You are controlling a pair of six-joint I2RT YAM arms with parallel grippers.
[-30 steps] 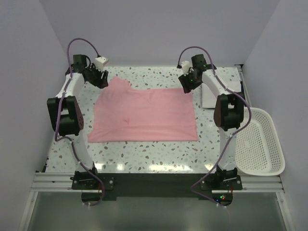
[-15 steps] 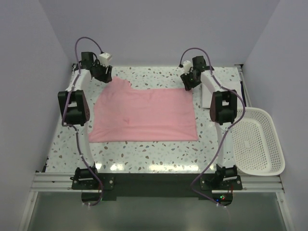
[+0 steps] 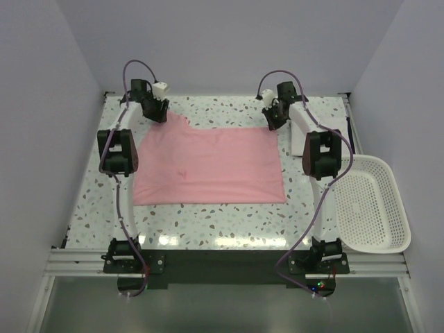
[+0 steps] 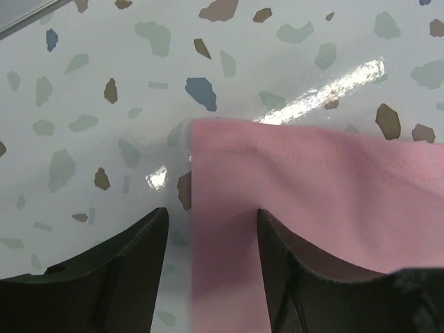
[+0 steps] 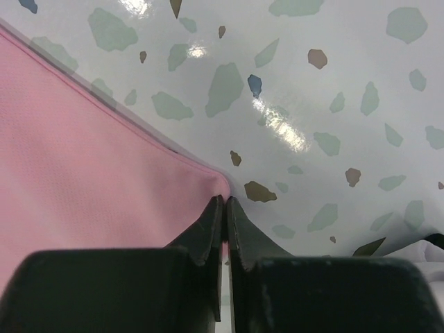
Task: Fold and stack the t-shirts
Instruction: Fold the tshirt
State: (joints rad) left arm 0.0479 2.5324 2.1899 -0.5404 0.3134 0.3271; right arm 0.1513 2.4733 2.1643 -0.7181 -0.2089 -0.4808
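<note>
The pale pink t-shirt (image 3: 208, 166) lies flat in the middle of the table. My left gripper (image 3: 158, 111) is at its far left corner. In the left wrist view this gripper (image 4: 211, 214) is open and straddles the shirt's (image 4: 319, 201) side edge, one finger over the table and the other over the cloth. My right gripper (image 3: 272, 119) is at the far right corner. Seen from the right wrist, it (image 5: 225, 201) is shut on the corner of the pink t-shirt (image 5: 90, 159). A white folded t-shirt (image 3: 300, 135) lies behind the right arm, partly hidden.
A white perforated basket (image 3: 378, 208) stands at the table's right edge. The speckled tabletop (image 3: 208, 218) runs in front of the shirt. Both arms reach along the shirt's left and right sides to the far end of the table.
My left arm has swung right and down, to the shirt's far left corner. My right gripper has gone from open to shut on the far right corner.
</note>
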